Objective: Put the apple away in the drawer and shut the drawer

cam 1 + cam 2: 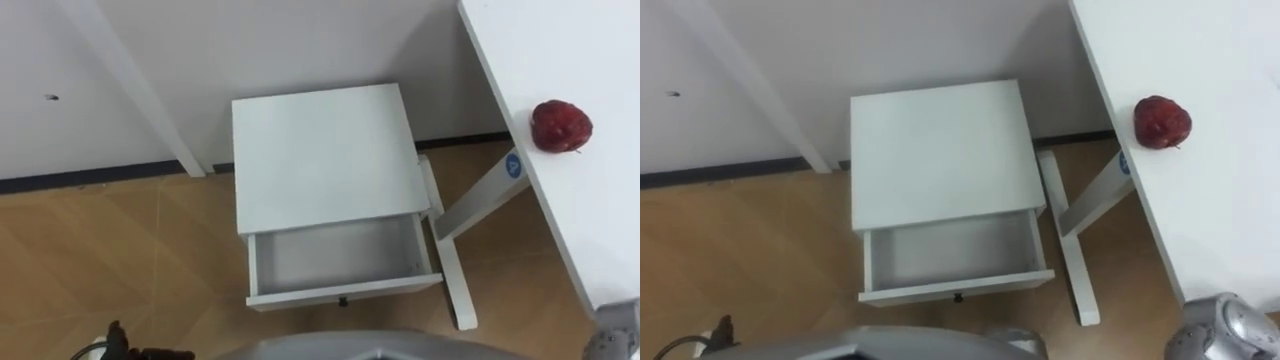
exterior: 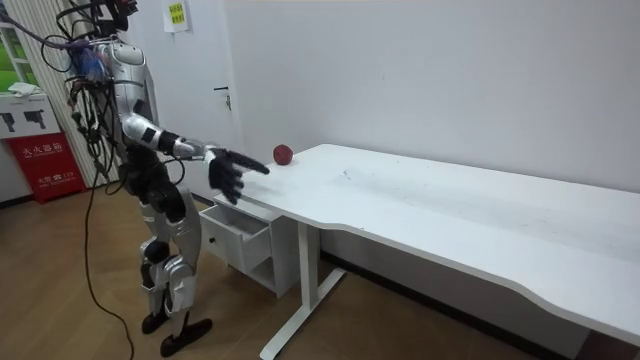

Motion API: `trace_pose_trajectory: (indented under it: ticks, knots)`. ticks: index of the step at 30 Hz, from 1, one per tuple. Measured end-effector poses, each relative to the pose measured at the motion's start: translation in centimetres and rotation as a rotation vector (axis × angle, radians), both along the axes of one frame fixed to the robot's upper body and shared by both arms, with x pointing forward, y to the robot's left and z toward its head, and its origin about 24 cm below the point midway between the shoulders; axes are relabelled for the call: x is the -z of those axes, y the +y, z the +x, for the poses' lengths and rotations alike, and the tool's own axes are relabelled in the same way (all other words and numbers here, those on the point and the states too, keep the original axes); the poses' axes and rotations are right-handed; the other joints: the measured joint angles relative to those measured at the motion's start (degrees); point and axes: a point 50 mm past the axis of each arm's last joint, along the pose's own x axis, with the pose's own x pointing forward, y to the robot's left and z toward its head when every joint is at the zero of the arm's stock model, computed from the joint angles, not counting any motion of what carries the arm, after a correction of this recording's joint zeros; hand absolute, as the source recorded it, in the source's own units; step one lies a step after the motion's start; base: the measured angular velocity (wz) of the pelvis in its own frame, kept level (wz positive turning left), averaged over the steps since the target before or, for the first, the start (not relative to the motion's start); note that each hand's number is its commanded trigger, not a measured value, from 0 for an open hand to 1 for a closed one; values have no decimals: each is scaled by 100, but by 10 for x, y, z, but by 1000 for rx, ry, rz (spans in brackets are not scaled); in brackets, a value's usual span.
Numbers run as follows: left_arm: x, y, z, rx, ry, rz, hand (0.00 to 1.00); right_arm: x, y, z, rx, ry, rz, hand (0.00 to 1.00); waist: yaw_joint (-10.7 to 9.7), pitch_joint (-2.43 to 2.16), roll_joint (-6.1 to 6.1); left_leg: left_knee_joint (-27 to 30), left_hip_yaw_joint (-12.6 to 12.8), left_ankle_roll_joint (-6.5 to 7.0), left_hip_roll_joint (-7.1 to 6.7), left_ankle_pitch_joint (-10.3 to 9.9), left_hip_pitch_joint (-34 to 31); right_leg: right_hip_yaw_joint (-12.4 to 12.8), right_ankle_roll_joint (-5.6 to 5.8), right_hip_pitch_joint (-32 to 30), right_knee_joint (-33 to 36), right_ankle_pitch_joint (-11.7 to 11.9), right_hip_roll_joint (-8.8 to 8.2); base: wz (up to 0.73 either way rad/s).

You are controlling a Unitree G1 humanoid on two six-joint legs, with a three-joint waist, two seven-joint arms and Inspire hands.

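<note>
The apple (image 1: 561, 126) sits on the desk (image 1: 600, 230) at upper right, well apart from the drawer (image 1: 335, 255), which stands open and empty at centre, ready to receive it. The right hand (image 2: 232, 170) stretches toward the apple with fingers spread and holding nothing, likely lining up a grasp. The left hand (image 1: 115, 340) hangs at lower left.
</note>
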Motion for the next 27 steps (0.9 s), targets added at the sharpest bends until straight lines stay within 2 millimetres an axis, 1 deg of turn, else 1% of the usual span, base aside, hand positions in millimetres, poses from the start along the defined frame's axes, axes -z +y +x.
trace_pose_trajectory:
  ticks: [1,3,6,9,12,13,15,19,23,25,27]
  knots:
    - [0,-2,2,14,-1,-3,0,-4,2,4,-26,9,-36,0,17,-1,-2,3,11,0,0,0,6,-2,0,-1,0,2,0,0]
    - [1,-5,4,47,0,-10,0,-15,12,19,-144,56,-170,0,123,19,-14,9,14,6,2,6,68,3,2,7,3,12,1,0]
    - [3,-7,3,59,13,-16,0,-25,19,30,-240,81,-276,0,222,14,-10,8,7,7,-1,6,80,2,4,1,14,13,-6,0]
    - [4,-10,-4,83,40,-25,0,-37,32,44,-347,71,-365,0,233,29,4,6,4,8,1,7,81,3,5,0,11,13,-4,0]
    - [6,-16,-1,101,39,-39,0,-50,46,57,-448,14,-411,0,315,29,6,6,4,8,4,7,84,7,4,2,4,13,4,0]
    - [6,-17,-2,101,39,-42,0,-52,48,59,-467,5,-415,0,327,27,11,6,4,8,4,7,84,13,4,1,1,13,5,0]
    - [6,-20,2,106,29,-49,0,-56,59,67,-568,-19,-418,0,332,35,-4,3,4,8,7,7,77,9,4,-1,-10,13,6,0]
    - [6,-20,1,112,30,-49,0,-55,68,75,-703,-8,-408,0,343,34,-1,0,-12,8,7,7,83,-22,7,80,-93,33,6,3]
    - [5,-16,-3,111,41,-38,0,-51,77,83,-843,-5,-365,0,343,34,19,-1,-17,7,12,7,74,-86,7,89,-115,36,-3,3]
    - [5,-15,-3,112,40,-36,0,-47,81,86,-907,-5,-329,0,321,31,24,-1,-41,6,9,8,77,-124,4,113,-157,40,-8,10]
    - [5,-16,-4,107,39,-39,0,-37,81,87,-963,7,-258,0,333,30,22,-2,-46,6,2,8,100,-168,3,168,-192,45,-19,9]
